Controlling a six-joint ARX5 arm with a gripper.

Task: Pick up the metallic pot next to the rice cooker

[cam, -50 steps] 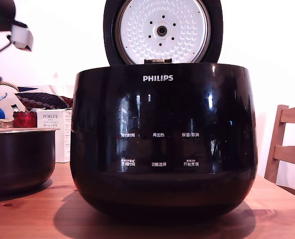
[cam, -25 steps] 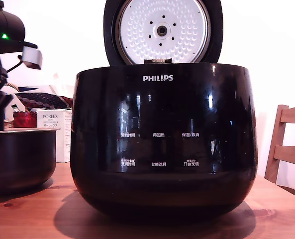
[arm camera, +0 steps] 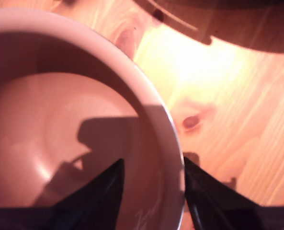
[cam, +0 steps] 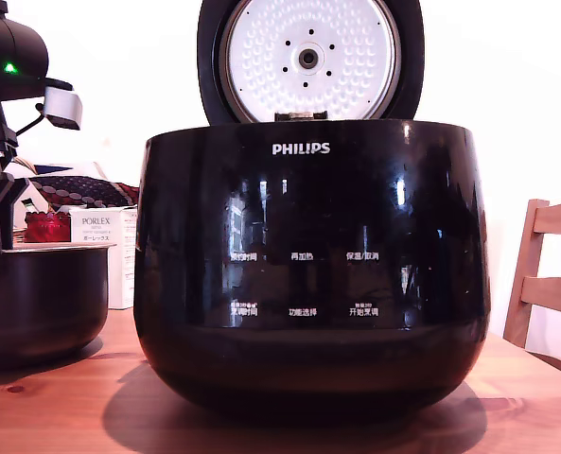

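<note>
The metallic pot (cam: 36,303) stands on the wooden tabletop (cam: 62,407) at the exterior view's far left, just beside the rice cooker (cam: 308,274), whose round dimpled lid (cam: 308,59) is raised upright. The arm (cam: 6,113) reaches down over the pot. In the wrist view the end effector (arm camera: 151,184) straddles the pot's rim (arm camera: 173,143), one finger (arm camera: 101,196) inside and the other outside over the wood, spread apart and not yet clamped. A white carton (cam: 110,251) stands behind the pot; a wooden chair (cam: 545,284) sits at the right.
</note>
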